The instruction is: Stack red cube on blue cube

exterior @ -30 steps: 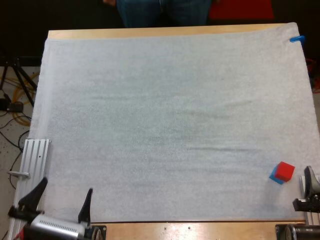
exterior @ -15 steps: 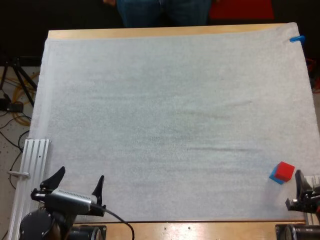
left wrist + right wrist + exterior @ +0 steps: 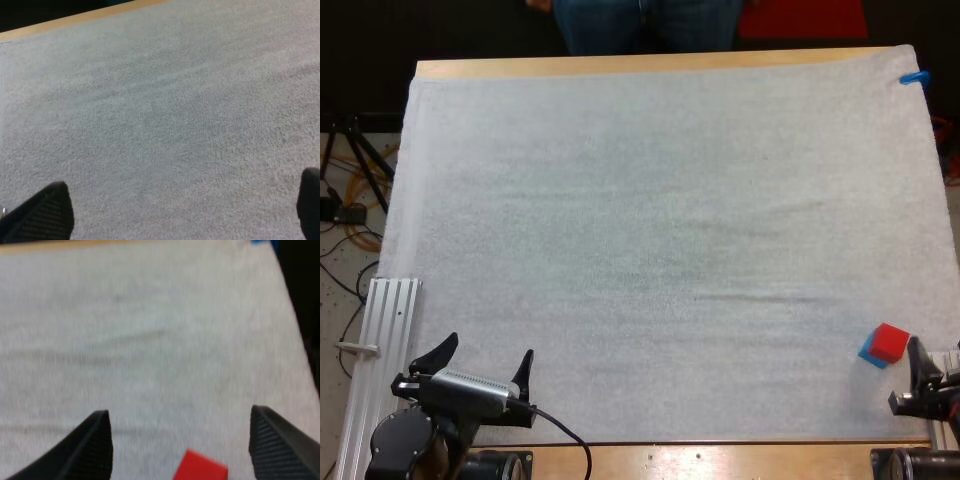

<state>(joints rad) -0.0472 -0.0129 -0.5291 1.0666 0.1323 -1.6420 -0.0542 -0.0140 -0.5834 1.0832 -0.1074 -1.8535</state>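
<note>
The red cube (image 3: 892, 341) sits on the blue cube (image 3: 868, 352) near the mat's front right corner; only a sliver of blue shows at its left side. My right gripper (image 3: 932, 372) is open just to the right of the stack, clear of it. In the right wrist view the red cube (image 3: 200, 469) lies close in front of the right gripper (image 3: 178, 412), between its spread fingers (image 3: 92, 445) and untouched. My left gripper (image 3: 483, 358) is open over bare mat at the front left, also wide apart in the left wrist view (image 3: 182, 180).
A white mat (image 3: 660, 230) covers the table. An aluminium rail (image 3: 386, 325) lies along the front left edge. A person's legs (image 3: 650, 20) stand beyond the far side.
My left gripper moved forward and a little right over the mat. My right gripper shifted slightly left toward the stack. The cubes have not moved.
</note>
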